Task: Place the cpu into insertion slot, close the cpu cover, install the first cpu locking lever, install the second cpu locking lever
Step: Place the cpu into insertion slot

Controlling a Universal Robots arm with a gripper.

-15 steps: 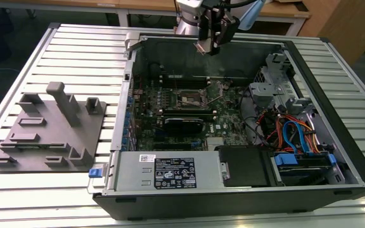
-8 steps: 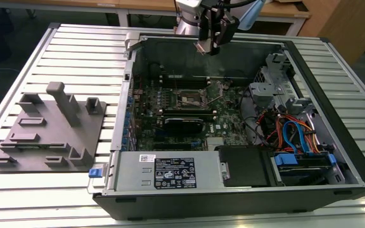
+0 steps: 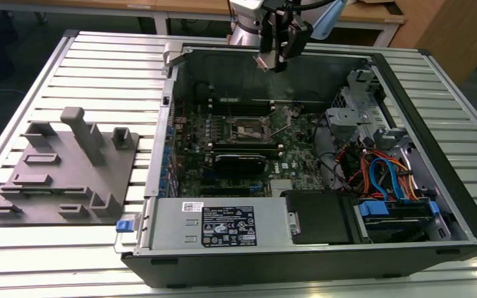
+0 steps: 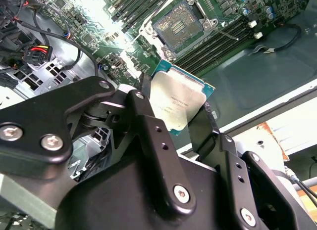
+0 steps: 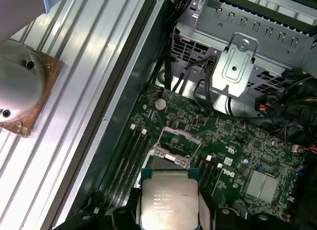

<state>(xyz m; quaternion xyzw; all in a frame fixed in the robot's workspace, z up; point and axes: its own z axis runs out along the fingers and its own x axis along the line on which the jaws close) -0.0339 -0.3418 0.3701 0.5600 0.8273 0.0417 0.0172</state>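
The gripper (image 3: pixel 273 61) grips the cpu (image 4: pixel 176 104) by its edges, high above the slot (image 3: pixel 251 129), whose dark centre lies bare in the green board (image 3: pixel 298 160) of the open case (image 3: pixel 305 271).

desk (image 3: pixel 72 261): ribbed silver metal | grey fixture block (image 3: pixel 64 174): on desk, at the exterior view's left of the case | computer case (image 3: pixel 305 273): lying open on desk | power supply (image 3: pixel 222 226): labelled box inside case | cables (image 3: pixel 384 174): blue and orange, inside case at the exterior view's right
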